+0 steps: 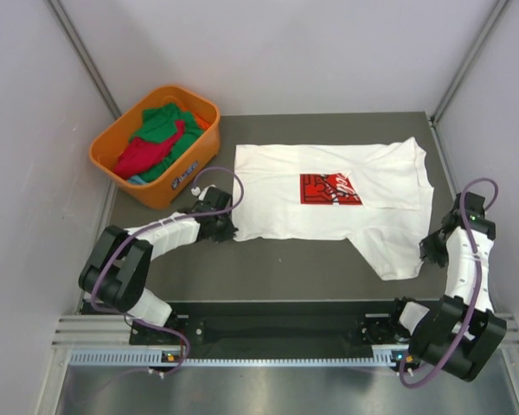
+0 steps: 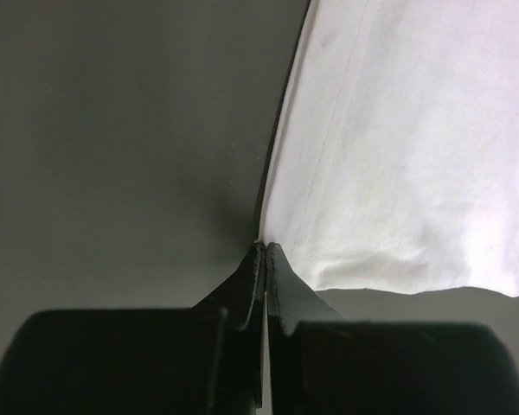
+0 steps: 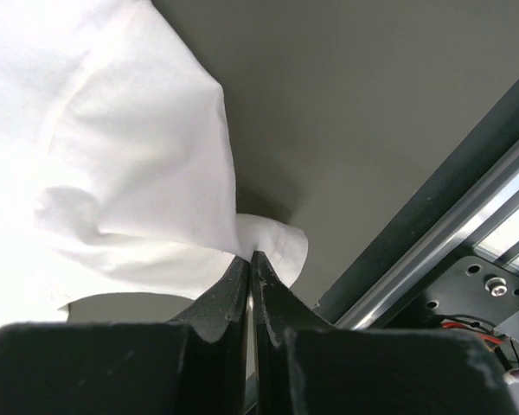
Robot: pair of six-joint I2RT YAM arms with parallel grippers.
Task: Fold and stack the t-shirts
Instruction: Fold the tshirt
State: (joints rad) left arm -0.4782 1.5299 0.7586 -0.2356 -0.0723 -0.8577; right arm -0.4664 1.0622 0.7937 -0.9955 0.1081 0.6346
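Observation:
A white t-shirt (image 1: pixel 329 194) with a red chest print (image 1: pixel 329 188) lies spread across the dark table, collar end to the right. My left gripper (image 1: pixel 227 226) is shut on its near left hem corner; the left wrist view shows the cloth (image 2: pixel 398 147) pinched at the fingertips (image 2: pixel 265 248). My right gripper (image 1: pixel 426 249) is shut on the near sleeve edge at the right; the right wrist view shows white cloth (image 3: pixel 130 147) bunched at its tips (image 3: pixel 250 257). Green (image 1: pixel 163 119) and red (image 1: pixel 143 154) t-shirts lie crumpled in the basket.
The orange plastic basket (image 1: pixel 108 154) stands at the back left, close to my left arm. Grey walls enclose the table on three sides. A metal rail (image 1: pixel 277 333) runs along the near edge, also seen in the right wrist view (image 3: pixel 467 225).

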